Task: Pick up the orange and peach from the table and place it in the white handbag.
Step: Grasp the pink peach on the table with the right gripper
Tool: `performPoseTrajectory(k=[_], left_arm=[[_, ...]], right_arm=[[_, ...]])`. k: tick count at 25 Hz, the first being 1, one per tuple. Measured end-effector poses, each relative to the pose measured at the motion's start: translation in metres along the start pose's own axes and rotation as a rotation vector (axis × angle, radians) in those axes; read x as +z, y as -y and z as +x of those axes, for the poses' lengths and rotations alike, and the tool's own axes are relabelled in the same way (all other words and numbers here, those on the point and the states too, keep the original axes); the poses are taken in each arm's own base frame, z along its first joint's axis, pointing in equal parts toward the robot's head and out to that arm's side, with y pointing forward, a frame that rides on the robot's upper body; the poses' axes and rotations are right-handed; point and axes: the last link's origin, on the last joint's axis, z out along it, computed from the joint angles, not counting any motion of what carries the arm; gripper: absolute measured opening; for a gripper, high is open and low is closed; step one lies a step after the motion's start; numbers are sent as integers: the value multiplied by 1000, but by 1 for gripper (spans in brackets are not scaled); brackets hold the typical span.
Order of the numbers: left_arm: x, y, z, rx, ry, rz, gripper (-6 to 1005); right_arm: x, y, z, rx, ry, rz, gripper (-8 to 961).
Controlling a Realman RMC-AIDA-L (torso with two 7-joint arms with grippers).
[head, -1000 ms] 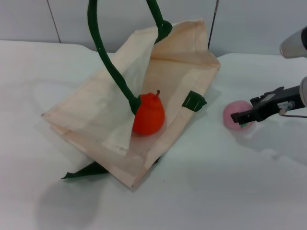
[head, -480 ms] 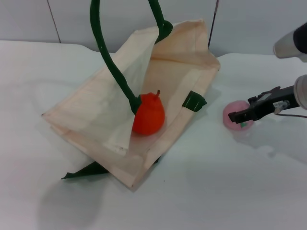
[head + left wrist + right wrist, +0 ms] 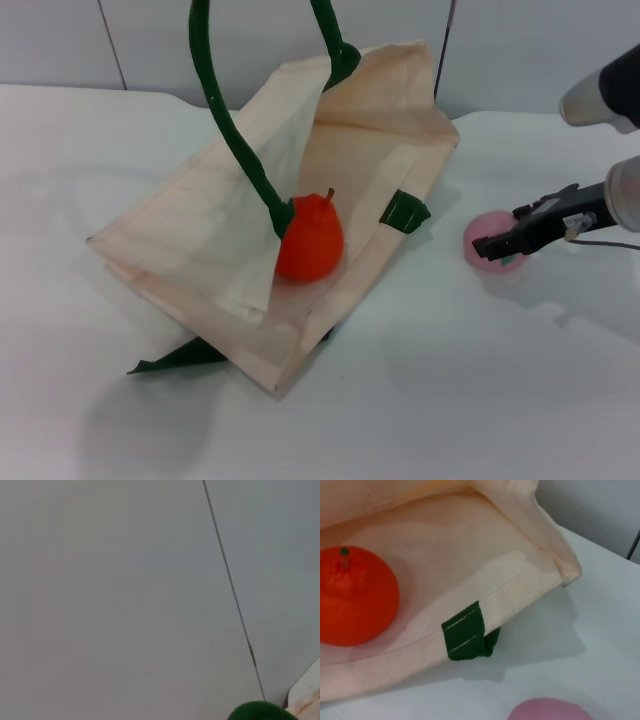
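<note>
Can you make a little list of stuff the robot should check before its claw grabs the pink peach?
1. Orange already inside the white handbag: ok.
2. Bag mouth held open by the raised green handle, with room beside the orange: ok.
3. Peach sitting on the table, outside the bag and apart from it: ok.
4. Right claw lined up at the peach: ok, its tip overlaps the fruit in the head view.
5. Claw fingers properly around the peach: cannot tell, the wrist view shows only the fruit's top edge.
6. Left claw's state: cannot tell, it is out of view above the handle.
</note>
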Motion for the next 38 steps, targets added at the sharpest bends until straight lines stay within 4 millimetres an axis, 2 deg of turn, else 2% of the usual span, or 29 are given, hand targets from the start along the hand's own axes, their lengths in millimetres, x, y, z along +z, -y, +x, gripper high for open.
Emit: performPoseTrajectory(k=[11,27,38], left_arm=[[0,0,0,-2,0,-1,133],[-1,2,-3,-10,4,5,139],[-1,2,-5,-12,8,6,143]], right_arm=[[5,1,-1,-17,-35,13,820],[4,-2,-2,-25,-40,3,651],[-15,-13,-32,-64,80,-23,578]])
